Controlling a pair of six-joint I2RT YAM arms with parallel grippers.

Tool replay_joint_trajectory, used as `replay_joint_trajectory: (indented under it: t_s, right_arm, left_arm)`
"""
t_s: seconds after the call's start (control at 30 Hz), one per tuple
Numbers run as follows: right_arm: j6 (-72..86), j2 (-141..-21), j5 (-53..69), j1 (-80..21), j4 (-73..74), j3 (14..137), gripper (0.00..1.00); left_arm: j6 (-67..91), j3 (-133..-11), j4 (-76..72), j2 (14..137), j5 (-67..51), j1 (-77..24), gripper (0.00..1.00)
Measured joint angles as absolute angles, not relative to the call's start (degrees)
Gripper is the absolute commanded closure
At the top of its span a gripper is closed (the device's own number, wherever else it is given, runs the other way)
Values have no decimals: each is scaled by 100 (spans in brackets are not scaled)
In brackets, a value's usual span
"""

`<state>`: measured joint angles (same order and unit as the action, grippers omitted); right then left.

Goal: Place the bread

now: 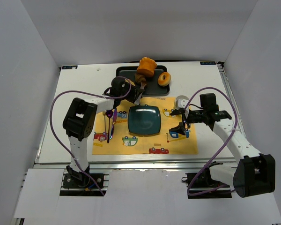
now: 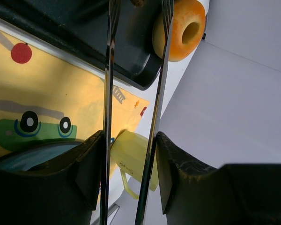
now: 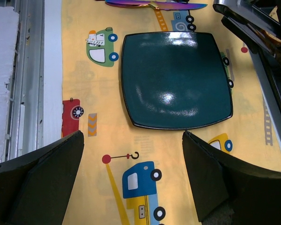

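Bread [image 2: 139, 2] is lying on tray in front of open tongs [image 2: 107, 93] clamped by left gripper [image 2: 130, 159]; right gripper [image 3: 133, 154] is gaping

White arms [image 1: 78, 151] — black joints [image 1: 79, 119], purple cables [image 1: 53, 108]

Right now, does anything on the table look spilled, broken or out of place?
Nothing stands out. The teal plate lies flat and bare on the placemat, the doughnut and the orange bun sit on the black tray, and I see no spill.
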<state>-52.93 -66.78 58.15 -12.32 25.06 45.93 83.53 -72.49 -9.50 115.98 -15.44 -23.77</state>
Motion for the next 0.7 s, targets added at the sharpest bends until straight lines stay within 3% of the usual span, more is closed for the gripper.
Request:
replay_joint_trajectory:
  t_s: [0.4,0.7]
  right_arm:
    - [-5295,-6678,5841,-1232,2506,4593,11]
    - [-5295,-6678,5852,-1232,2506,4593,11]
  left_arm:
    - [8462,-7249,-1120,11629,-1540,-2381,45]
    - [8519,-7249,-1216,11697,-1538,-2381,57]
